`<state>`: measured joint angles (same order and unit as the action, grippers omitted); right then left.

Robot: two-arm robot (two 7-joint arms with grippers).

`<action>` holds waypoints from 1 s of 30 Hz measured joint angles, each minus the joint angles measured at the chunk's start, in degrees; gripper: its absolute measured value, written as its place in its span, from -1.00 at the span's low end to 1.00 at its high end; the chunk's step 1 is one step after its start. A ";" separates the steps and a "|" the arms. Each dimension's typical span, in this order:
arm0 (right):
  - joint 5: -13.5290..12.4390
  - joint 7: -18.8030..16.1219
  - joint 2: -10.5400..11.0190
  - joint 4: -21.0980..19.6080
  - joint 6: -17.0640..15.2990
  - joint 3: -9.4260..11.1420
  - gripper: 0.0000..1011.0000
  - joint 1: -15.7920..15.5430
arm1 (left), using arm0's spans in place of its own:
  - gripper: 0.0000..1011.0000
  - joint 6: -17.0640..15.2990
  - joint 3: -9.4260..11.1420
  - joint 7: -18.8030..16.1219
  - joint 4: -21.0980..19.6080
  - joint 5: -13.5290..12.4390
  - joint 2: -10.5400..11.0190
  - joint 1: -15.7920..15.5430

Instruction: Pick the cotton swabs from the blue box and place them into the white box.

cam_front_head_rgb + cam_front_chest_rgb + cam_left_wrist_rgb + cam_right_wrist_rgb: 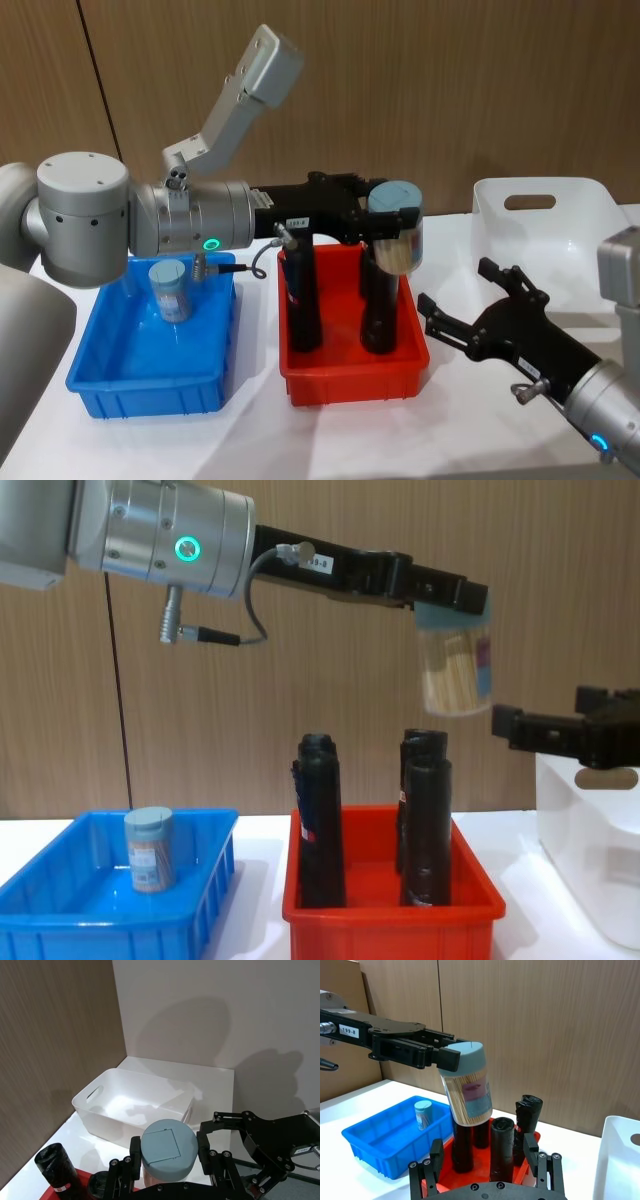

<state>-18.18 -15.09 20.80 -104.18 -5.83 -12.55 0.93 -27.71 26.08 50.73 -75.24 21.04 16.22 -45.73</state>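
the white box [585, 205] sits on the tabletop [250, 445] at the robot's right, well apart from the blue box [150, 395] at its left, with a red bin [350, 385] of tall black tubes [303, 300] between them. the left tool [452, 593] is clenched on one tub of cotton swabs [455, 675] at its lid end, near upright, high over the red bin. the white box lies to this tub's right, so the carry likely runs rightward before lowering. the right tool [458, 288] hovers released near the white box. a second tub [170, 290] stands in the blue box.

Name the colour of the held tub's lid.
The lid is pale blue-grey, best seen in the left wrist view.
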 joint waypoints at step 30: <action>3.71 -4.60 -4.04 6.95 -2.15 -1.73 0.98 7.44 | 0.33 0.00 0.00 0.00 0.00 -0.01 -0.01 0.00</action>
<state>-14.47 -19.68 16.76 -97.24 -7.98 -14.29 8.38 -27.71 26.08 50.73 -75.23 21.03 16.21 -45.73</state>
